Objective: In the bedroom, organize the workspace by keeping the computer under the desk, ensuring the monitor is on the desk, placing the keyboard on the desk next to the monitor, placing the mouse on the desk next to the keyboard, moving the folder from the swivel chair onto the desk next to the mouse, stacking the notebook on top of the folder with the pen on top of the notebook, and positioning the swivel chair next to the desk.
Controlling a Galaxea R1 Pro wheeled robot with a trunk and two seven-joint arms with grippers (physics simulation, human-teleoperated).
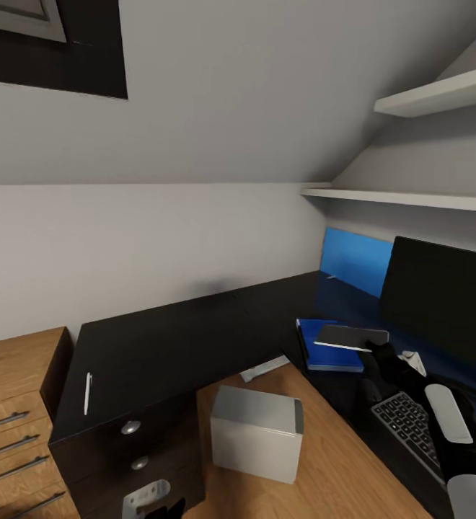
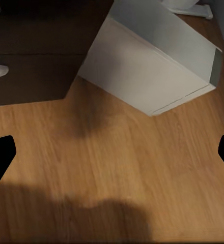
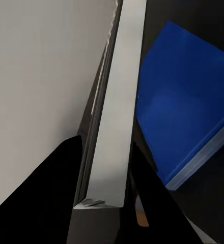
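Head view first: the right gripper is pinched on the near edge of the notebook, holding it flat and hovering right over the folder; the folder lies on the desk just left of the monitor, with the keyboard on the near side of the folder; so the drop is basically straight down, notebook's long side running roughly along the folder's. The pen is way off on the desk's far left end, well apart from the folder, and I'd guess the left arm is the closer one for it. The computer sits on the floor beside the drawer unit.

Left wrist view: fingertips sit wide apart with nothing between them, pointing at the wood floor; computer just beyond.

Right wrist view: the fingers clamp the notebook edge-on; the folder shows right beside it, looks like a gap between them, not touching yet.
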